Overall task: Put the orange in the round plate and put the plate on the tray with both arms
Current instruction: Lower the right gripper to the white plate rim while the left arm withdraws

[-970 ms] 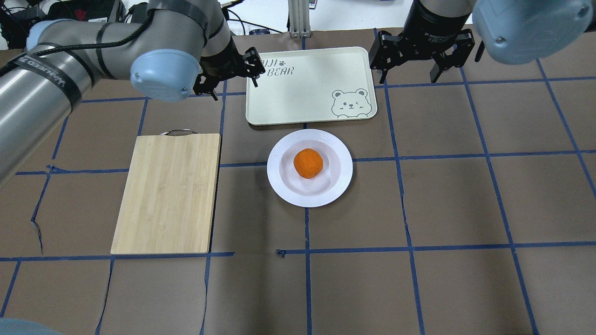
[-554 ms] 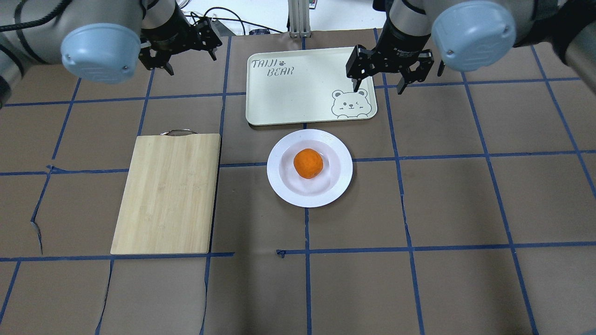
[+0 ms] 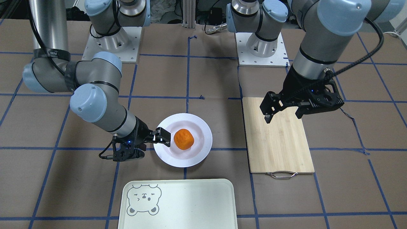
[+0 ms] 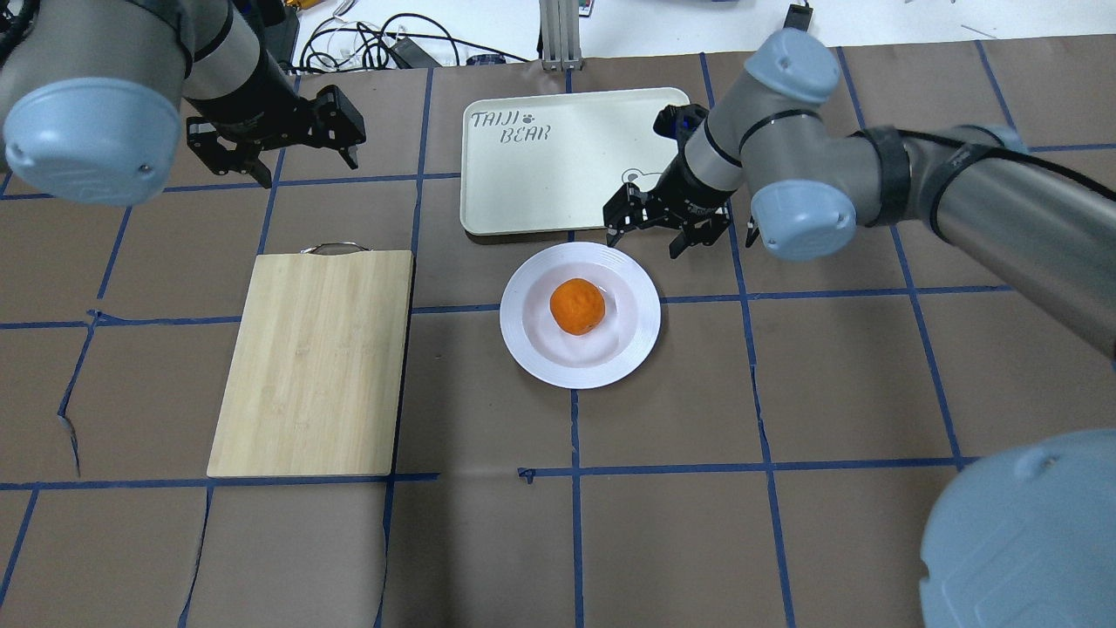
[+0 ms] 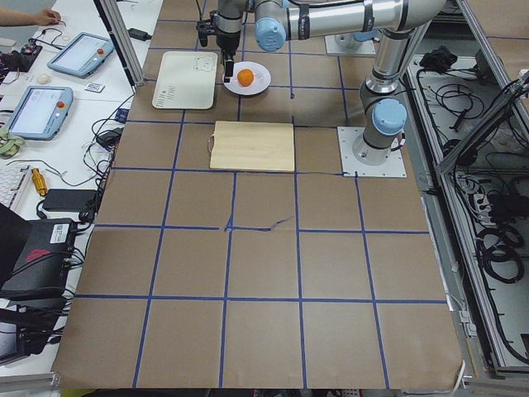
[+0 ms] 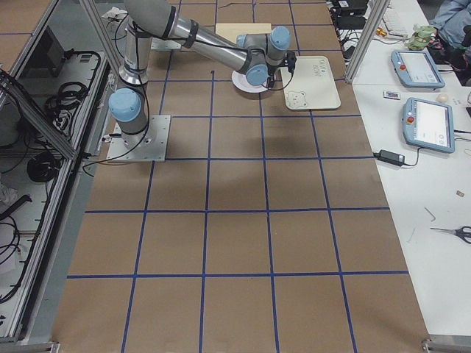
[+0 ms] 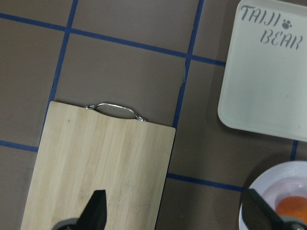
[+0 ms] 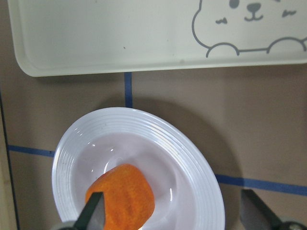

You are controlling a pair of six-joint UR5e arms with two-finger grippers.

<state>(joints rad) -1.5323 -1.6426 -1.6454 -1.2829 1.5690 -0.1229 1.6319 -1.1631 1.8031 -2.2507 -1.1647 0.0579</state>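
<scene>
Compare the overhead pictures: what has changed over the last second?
The right gripper swung from beside the tray toward the round plate; the left gripper moved leftward, away from the tray. Both stay open. The orange, plate, tray and cutting board are unmoved.

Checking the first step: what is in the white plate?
One orange sits in the sunken centre of the plate; nothing else shows there. The patch under the orange is hidden.

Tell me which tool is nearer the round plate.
Right. The right tool is open at the round plate's rim, on the side toward the tray. The left tool is open well away, up by the cutting board.
</scene>
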